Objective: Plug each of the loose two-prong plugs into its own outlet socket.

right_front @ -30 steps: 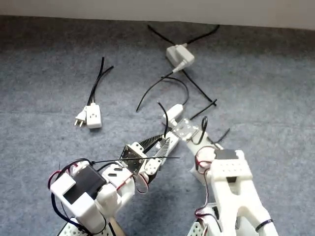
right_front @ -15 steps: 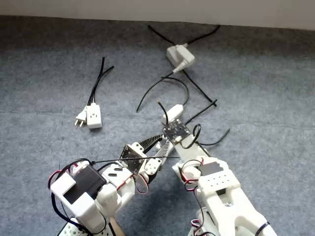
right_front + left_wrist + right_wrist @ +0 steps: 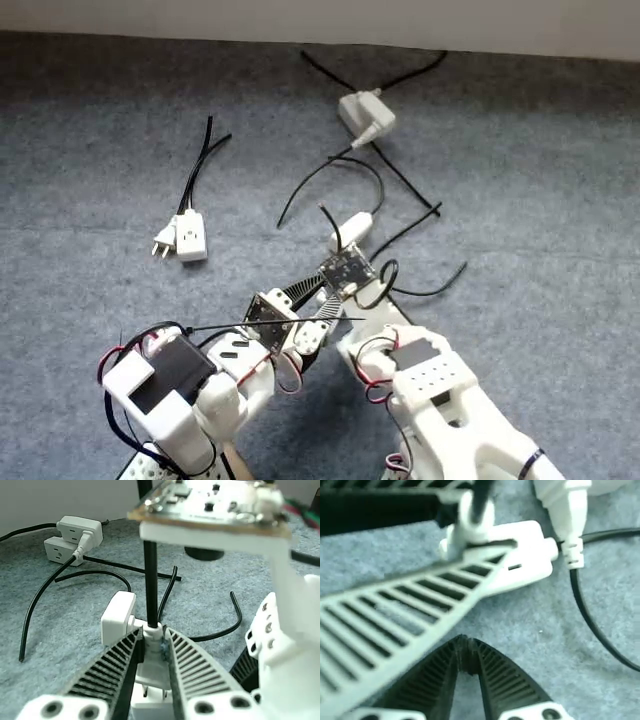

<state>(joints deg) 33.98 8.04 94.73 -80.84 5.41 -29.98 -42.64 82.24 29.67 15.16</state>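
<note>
Plug (image 3: 151,669) is clamped btwn the left gripper's (image 3: 152,633) fingers, right at the tips. Outlet socket (image 3: 116,616) lies just past those tips. Right gripper (image 3: 466,656) is pressed together w/ nothing in it, just beside the left one, same socket ahead of it.
</note>
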